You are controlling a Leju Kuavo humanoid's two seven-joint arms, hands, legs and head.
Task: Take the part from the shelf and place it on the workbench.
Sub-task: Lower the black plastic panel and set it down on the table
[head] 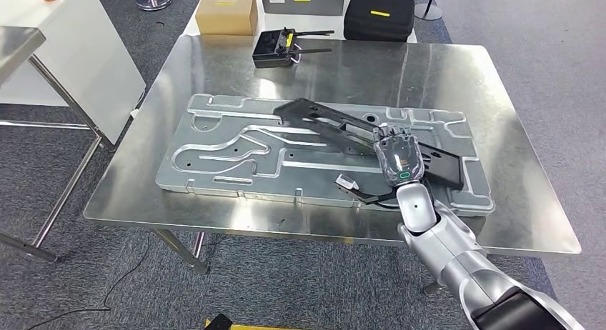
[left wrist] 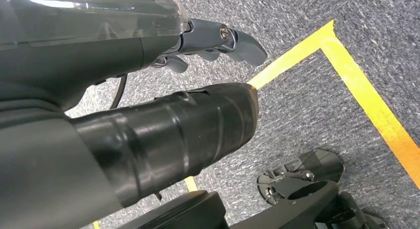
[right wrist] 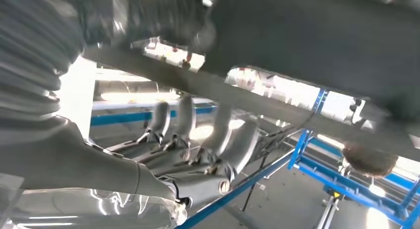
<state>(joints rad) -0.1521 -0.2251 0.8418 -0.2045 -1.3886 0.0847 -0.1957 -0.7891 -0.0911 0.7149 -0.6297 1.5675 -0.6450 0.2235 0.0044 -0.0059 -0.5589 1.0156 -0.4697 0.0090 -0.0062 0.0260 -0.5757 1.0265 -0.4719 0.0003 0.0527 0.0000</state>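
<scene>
The black part (head: pixel 321 119), a long flat frame, lies at a slant across a silver machined plate (head: pixel 214 144) on the steel workbench (head: pixel 443 73). My right hand (head: pixel 396 158) sits on the part's near right end without gripping it, back of the hand up. In the right wrist view the hand's fingers (right wrist: pixel 198 154) show against the room's lights and blue frames, with the dark part (right wrist: pixel 307 35) close over them. My left hand (left wrist: pixel 163 135) hangs over grey carpet with its fingers apart and nothing in it.
A black remote controller (head: pixel 275 48) lies at the workbench's far edge. Beyond it stand a cardboard box (head: pixel 227 10) and a black case (head: pixel 379 14). A white table (head: pixel 71 51) is at the far left. Yellow tape (left wrist: pixel 366 100) marks the carpet.
</scene>
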